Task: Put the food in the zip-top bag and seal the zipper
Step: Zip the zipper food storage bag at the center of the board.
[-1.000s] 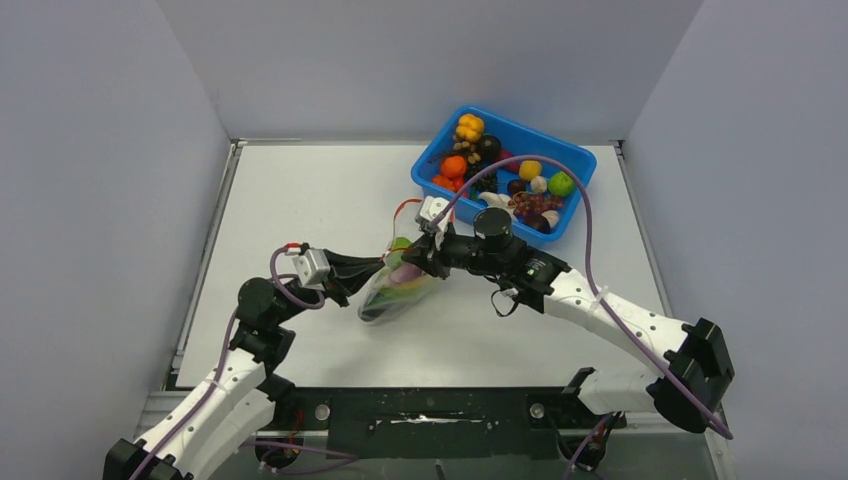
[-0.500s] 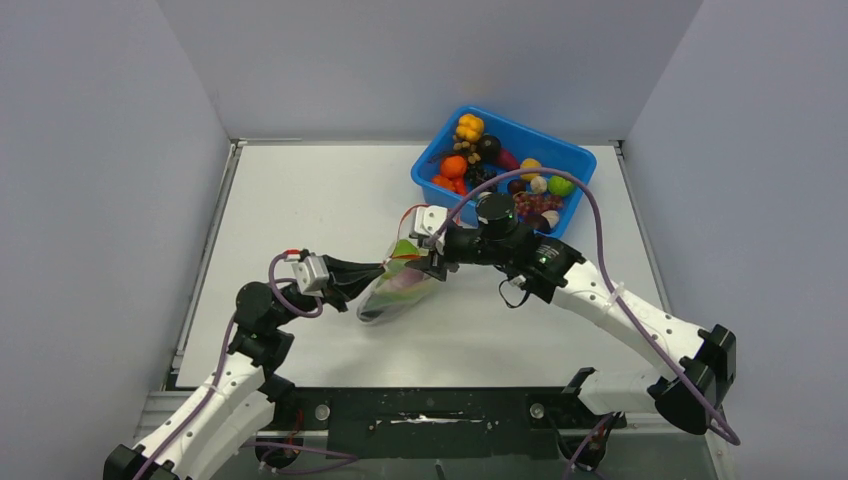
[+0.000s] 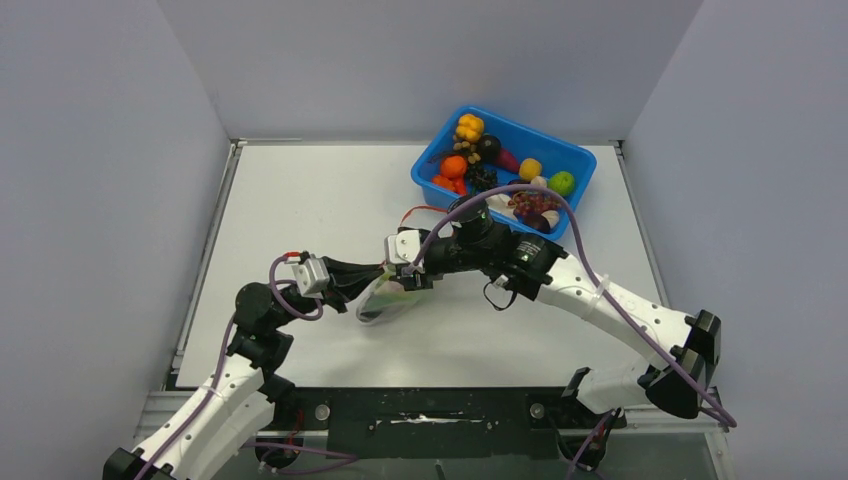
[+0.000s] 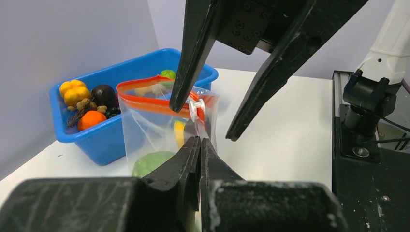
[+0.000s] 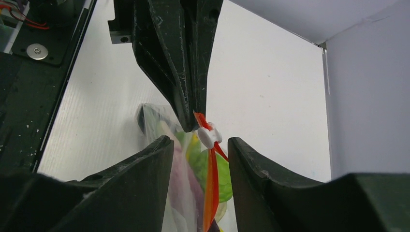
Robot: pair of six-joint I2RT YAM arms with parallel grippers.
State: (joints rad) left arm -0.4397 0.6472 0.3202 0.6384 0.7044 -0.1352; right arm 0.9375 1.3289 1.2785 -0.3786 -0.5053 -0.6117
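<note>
Between the right end effector's parted fingers hangs the zipper.

My tabletop is a pale, matte white sheet filling the middle of the top view, with grey walls at its left, right and far sides. A blue bin sits flat on it in the upper right, skewed to the edges. Near the centre the zip-top bag hangs from my left pincer. Its lower end is down at the surface, but I cannot tell whether it rests there.
</note>
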